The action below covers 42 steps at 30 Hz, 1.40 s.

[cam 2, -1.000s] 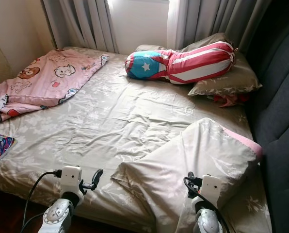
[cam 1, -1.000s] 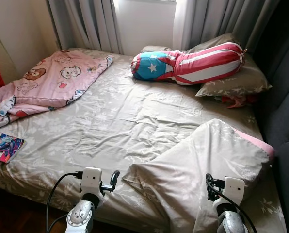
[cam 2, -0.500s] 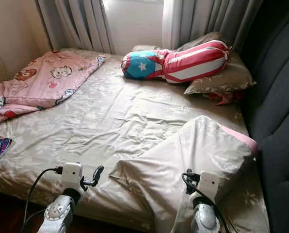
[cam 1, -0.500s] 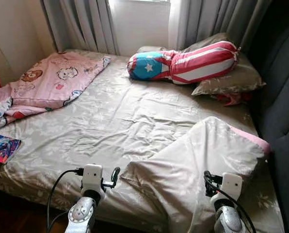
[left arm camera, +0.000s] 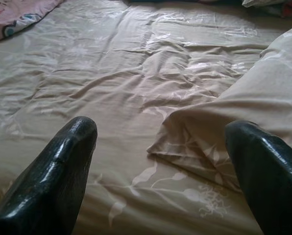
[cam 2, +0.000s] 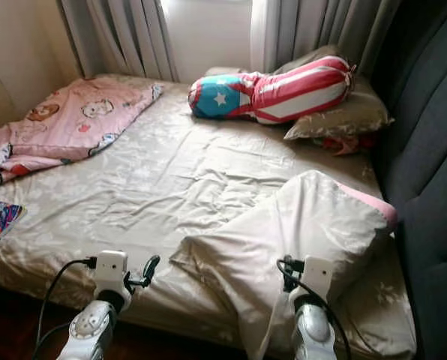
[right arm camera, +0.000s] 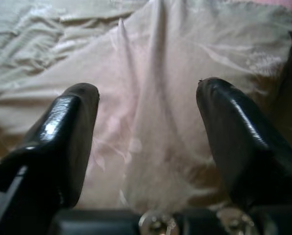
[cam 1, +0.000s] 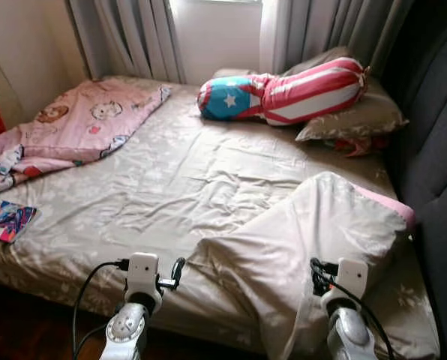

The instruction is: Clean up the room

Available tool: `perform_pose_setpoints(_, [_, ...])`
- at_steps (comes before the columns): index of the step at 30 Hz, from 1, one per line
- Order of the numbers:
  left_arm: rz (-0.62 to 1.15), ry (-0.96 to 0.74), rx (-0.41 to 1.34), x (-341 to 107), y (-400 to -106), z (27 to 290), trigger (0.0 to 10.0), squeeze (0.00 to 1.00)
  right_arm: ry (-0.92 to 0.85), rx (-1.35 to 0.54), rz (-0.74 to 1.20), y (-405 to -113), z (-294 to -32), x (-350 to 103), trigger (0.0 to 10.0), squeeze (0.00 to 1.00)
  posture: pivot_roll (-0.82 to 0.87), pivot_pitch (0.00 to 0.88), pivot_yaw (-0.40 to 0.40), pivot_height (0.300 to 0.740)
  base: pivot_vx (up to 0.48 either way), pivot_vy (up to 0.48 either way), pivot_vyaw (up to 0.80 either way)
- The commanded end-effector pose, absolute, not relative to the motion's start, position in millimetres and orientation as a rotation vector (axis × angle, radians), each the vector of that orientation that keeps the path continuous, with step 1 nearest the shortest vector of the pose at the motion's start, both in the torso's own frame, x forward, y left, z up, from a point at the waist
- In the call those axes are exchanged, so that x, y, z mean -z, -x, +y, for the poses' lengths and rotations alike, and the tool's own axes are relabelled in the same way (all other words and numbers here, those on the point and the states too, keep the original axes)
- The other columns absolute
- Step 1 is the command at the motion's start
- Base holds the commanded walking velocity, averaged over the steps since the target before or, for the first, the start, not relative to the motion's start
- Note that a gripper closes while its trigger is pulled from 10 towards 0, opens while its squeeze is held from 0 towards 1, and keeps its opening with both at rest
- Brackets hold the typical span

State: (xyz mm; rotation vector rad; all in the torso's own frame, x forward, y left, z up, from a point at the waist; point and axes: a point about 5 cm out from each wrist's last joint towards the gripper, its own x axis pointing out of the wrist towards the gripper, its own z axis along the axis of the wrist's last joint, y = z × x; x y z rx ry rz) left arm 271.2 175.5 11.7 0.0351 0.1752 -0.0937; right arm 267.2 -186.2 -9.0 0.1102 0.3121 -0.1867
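Observation:
A beige floral duvet [cam 1: 306, 240] with a pink underside lies folded back in a heap on the front right of the bed [cam 1: 163, 187]. My right gripper [right arm camera: 146, 132] is open and points straight at this heap, close to its cloth, with nothing between its fingers. My left gripper [left arm camera: 160, 166] is open too, low over the front edge of the bed, with the duvet's folded corner [left arm camera: 158, 147] just ahead of it. In the eye views the left gripper [cam 1: 175, 271] sits just left of that corner.
A pink cartoon blanket [cam 1: 73, 127] lies crumpled at the back left, with a colourful booklet [cam 1: 6, 219] near the left edge. A star-and-stripes bolster [cam 1: 283, 90] rests on a beige pillow [cam 1: 358, 116] at the head. A dark padded headboard [cam 1: 433, 172] runs along the right.
The whole picture has shifted a little, so the camera moved. The left arm keeps the same pose at the bed's front edge, the right arm has moved a little forward and left, and nothing on the bed has moved.

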Motion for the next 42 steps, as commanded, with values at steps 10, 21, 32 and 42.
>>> perform_pose_setpoints(10, [0.181,-0.030,0.094,-12,-268,180,10.0,0.00,-0.116,0.265,0.424,-267,-193,17,10.0,1.00,-0.05,0.043,-0.018,0.665,0.000,0.000,0.00])
perform_pose_setpoints(21, [0.188,-0.040,0.103,-13,-263,188,10.0,0.00,-0.238,0.275,0.503,-279,-178,16,10.0,1.00,-0.02,0.086,-0.004,0.665,0.000,0.000,0.00])
perform_pose_setpoints(32, [0.108,-0.085,0.171,-35,-256,187,10.0,0.00,-0.417,0.350,0.555,-283,-179,16,10.0,0.00,0.04,0.167,0.018,0.665,0.000,0.000,0.00])
perform_pose_setpoints(42, [0.067,-0.075,0.187,-56,-260,179,10.0,0.00,-0.396,0.460,0.503,-290,-195,6,10.0,0.00,0.02,0.270,0.047,0.665,0.000,0.000,0.00])
